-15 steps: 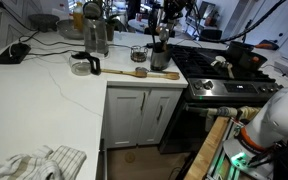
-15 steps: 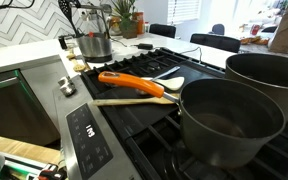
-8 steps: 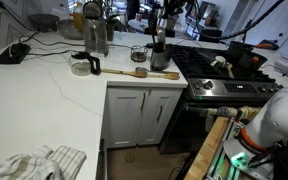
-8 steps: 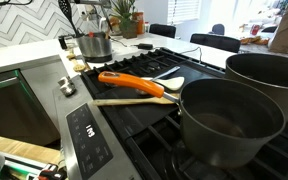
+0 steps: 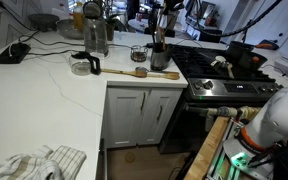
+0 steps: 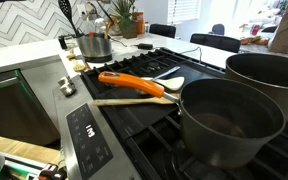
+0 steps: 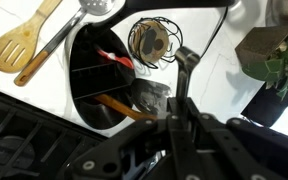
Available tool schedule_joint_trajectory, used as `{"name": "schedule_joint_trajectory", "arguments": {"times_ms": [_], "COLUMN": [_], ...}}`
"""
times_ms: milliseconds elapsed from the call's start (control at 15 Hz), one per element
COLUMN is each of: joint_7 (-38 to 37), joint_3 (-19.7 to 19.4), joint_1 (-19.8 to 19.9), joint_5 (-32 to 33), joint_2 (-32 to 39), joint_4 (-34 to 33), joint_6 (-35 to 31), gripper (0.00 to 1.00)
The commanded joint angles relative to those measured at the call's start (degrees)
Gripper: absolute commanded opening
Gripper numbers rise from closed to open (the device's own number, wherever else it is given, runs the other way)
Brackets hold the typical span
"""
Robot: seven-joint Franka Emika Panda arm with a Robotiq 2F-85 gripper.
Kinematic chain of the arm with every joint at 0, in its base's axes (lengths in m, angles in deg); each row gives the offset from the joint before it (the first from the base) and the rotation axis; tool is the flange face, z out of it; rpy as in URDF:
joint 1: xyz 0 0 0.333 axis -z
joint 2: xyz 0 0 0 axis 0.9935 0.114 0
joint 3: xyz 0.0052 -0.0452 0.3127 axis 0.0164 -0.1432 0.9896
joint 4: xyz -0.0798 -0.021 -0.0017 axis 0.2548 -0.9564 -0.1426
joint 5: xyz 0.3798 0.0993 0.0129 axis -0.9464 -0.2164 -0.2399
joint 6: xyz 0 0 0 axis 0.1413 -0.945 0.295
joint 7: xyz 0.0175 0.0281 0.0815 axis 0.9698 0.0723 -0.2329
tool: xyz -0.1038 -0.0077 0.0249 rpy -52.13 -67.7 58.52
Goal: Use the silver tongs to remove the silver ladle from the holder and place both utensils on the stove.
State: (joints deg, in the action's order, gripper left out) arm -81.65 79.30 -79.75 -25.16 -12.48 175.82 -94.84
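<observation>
directly under the gripper (image 5: 163, 24) stands the holder (image 5: 160, 59), on the white counter (image 5: 44, 95) just beside the stove (image 5: 219, 72). its dark handles rise toward the jaws. in the wrist view the holder's open mouth lies just ahead of the jaws, with a red handle (image 7: 117, 60) and an orange handle (image 7: 119, 106) inside and a wire basket (image 7: 152, 40) beyond. the jaws are nearly together. the ladle and tongs cannot be made out.
</observation>
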Motion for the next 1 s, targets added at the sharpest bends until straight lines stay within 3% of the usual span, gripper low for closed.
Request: {"name": "schedule_joint_trajectory", "arguments": {"times_ms": [0, 933], "joint_7": [-1.1, -4.4], "joint_3": [0.2, -1.3], "joint_1": [0.1, 3.0], "joint_5": [1.0, 9.6], "joint_2": [0.9, -2.5], "joint_4": [-1.7, -3.7], "joint_6": [2.7, 14.2], "gripper": [0.02, 0.02]}}
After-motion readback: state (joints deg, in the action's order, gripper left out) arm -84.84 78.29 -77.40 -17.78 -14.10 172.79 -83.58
